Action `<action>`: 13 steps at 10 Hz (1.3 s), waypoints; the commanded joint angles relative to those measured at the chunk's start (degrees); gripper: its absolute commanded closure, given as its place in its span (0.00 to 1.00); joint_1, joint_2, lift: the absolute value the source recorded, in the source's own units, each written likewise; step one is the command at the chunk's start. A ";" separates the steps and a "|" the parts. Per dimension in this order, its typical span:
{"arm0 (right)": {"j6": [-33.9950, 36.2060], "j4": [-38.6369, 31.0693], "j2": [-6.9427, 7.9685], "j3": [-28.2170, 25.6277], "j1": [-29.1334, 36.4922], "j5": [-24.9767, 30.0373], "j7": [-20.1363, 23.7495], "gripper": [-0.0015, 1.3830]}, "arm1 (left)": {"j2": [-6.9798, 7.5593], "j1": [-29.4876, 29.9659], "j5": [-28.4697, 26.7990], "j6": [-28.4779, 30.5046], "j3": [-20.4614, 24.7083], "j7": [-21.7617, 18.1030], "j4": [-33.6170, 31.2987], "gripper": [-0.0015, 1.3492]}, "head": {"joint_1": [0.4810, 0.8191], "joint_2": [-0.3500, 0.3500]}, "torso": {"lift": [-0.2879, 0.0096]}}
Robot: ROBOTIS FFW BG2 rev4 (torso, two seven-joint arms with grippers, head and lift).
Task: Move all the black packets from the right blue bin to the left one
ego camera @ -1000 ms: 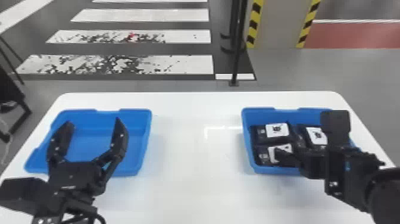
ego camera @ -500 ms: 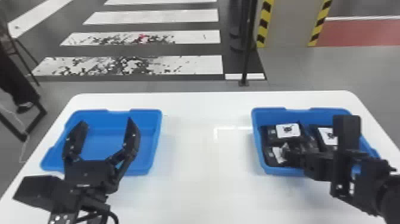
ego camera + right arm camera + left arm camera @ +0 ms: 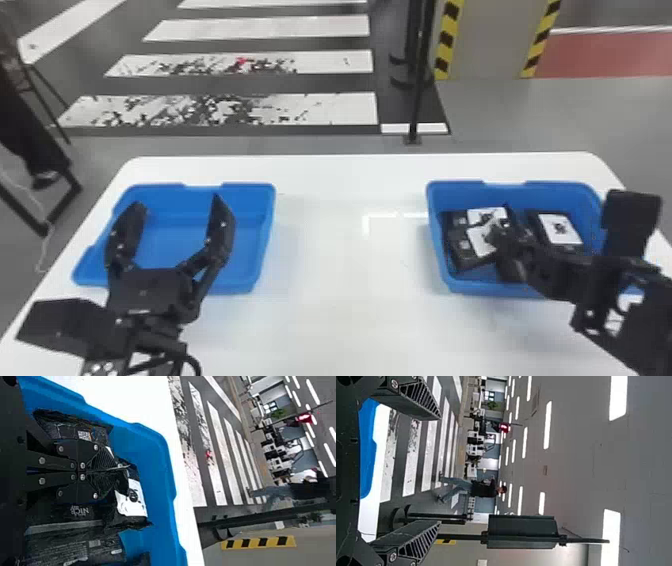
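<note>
My left gripper (image 3: 177, 204) stands open over the left blue bin (image 3: 200, 227), whose floor is bare; its two fingers flank a gap around the left gripper (image 3: 440, 469) in the left wrist view. In the right blue bin (image 3: 452, 287), my right gripper (image 3: 497, 234) is shut on a black packet (image 3: 467, 252) with a white label, held tilted near the bin's left side. In the right wrist view, a thin packet edge is pinched by the right gripper (image 3: 121, 469). Another black packet (image 3: 555, 230) lies to the right, and more packets lie beneath and beside the fingers.
The white table (image 3: 345, 240) stretches between the two bins. A black post (image 3: 417, 100) stands on the floor behind it. A person's dark-clothed leg (image 3: 30, 125) shows at the far left, beside a black frame.
The head view has swung slightly left. My right gripper has risen a little, and the packet's labelled face has come up and tilted with it. My left gripper keeps its open pose over the left bin.
</note>
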 commanded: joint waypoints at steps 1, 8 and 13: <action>-1.74 -3.73 0.07 -1.63 1.78 -1.69 0.10 0.86 | 0.17 -0.23 2.25 -0.16 -0.78 0.00 0.28 0.09 | 0.63 0.58 | 0.40; -2.86 5.83 -1.25 3.74 -5.67 -23.06 13.81 0.86 | 4.92 -4.31 20.42 -4.80 -15.98 0.00 0.71 0.14 | 0.63 0.64 | 0.40; -5.68 8.78 -2.21 11.85 -10.45 -27.17 17.24 0.86 | 7.12 -7.12 24.42 -1.15 -22.38 -1.14 0.99 0.15 | 0.63 0.63 | 0.40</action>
